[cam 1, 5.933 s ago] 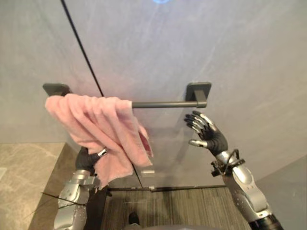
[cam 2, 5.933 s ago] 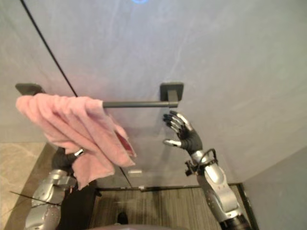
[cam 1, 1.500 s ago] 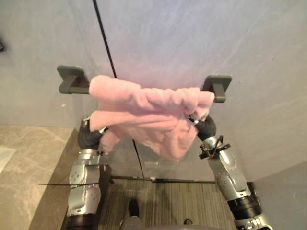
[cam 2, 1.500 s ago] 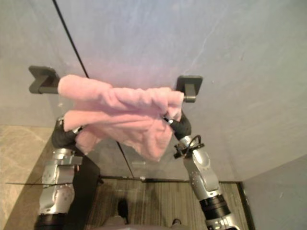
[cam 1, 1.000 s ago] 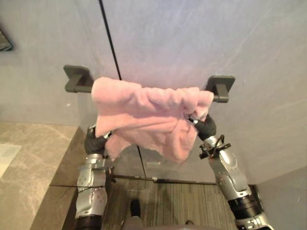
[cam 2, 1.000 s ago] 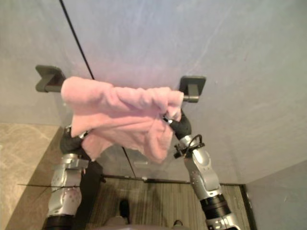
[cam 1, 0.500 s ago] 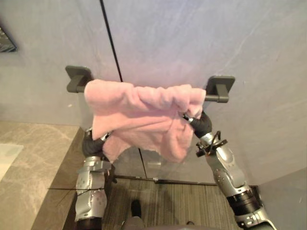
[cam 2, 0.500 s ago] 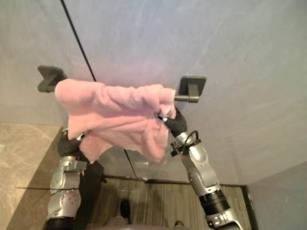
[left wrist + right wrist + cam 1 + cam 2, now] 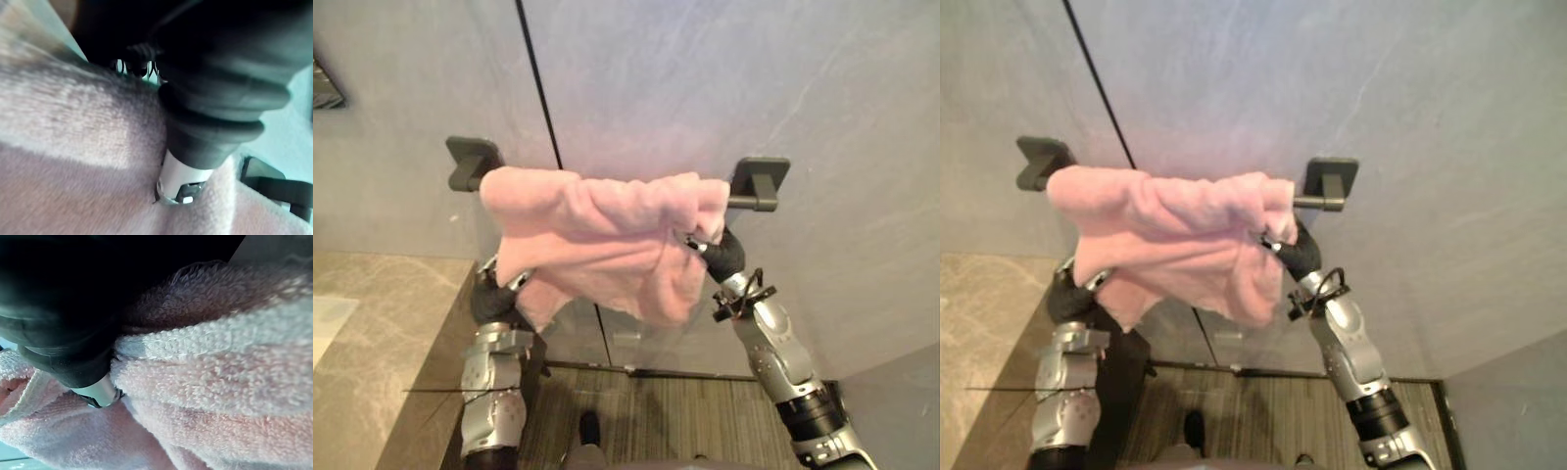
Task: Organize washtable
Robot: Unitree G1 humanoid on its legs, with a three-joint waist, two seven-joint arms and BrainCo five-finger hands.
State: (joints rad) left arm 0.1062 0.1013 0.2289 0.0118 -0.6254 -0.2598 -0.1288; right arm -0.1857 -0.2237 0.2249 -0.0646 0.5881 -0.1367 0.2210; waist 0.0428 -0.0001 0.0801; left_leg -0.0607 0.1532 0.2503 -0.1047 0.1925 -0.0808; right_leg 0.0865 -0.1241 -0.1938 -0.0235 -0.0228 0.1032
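Grey wall (image 9: 705, 78) w/ towel bar (image 9: 751, 203): pink towel (image 9: 597, 245) draped over it, bunched. Left robot hand (image 9: 494, 299) below bar's left end, right robot hand (image 9: 724, 259) below right end, fingers buried in cloth, so grip can't tell. Risk: uneven tug drags towel off bar.

the pink towel (image 9: 597, 235) is fluffy terry cloth; the towel bar (image 9: 759, 179) looks matt dark metal; the wall (image 9: 705, 78) smooth, faintly veined grey.

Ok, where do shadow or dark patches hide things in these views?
Left wrist view: the left hand is dark, the pink towel lit in one band, shaded elsewhere. Right wrist view: the right hand is a near-black mass, the towel brightly lit. Eye views: even light, towel bar ends plain to see.
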